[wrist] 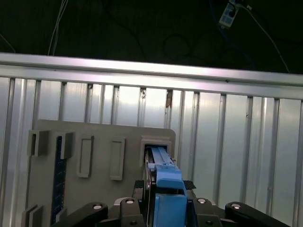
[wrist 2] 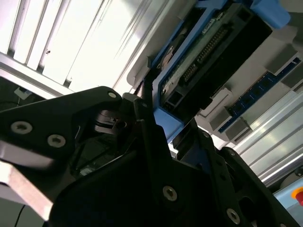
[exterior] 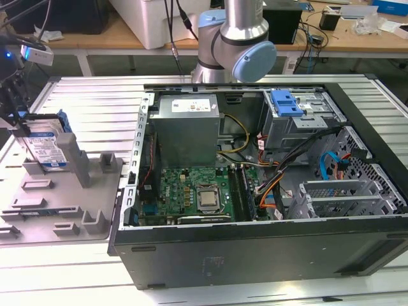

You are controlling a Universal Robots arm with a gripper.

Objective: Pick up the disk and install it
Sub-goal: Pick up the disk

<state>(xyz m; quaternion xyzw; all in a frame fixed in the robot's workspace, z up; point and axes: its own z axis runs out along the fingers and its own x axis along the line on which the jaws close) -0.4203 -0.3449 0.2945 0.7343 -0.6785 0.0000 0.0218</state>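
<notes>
The disk (exterior: 48, 145) stands on edge, slightly tilted, over the grey fixture plate (exterior: 64, 207) that lies on the ribbed metal bench (exterior: 95, 95) near the bench's edge on the exterior view's left. The gripper (exterior: 21, 124) is clenched on it from the outer side, one black finger (wrist 2: 146, 106) lying against the blue carrier frame.

Just beside the disk a grey post (exterior: 78, 159) rises from the plate, between the disk and the open computer case (exterior: 255, 255), which fills the middle of the bench. Inside the case are the grey power supply (exterior: 188, 127), the green motherboard (exterior: 197, 191) and a blue bracket (exterior: 285, 102) on the drive cage at the far corner. The arm's base joint (exterior: 236, 44) stands behind the case.

The exterior view shows the white-and-blue label on the disk's broad face. The first wrist view looks along the disk (wrist: 165, 189) edge-on, only its blue frame showing, pointing at a raised slot (wrist: 158, 142) in the fixture plate (wrist: 94, 142), with the gripper (wrist: 165, 208) around it. The second wrist view shows the disk (wrist 2: 208, 61) from its dark connector end, with rows of pins, the gripper (wrist 2: 173, 125) closed beneath it, and a blue circuit strip (wrist 2: 251, 94) resting in the plate.
</notes>
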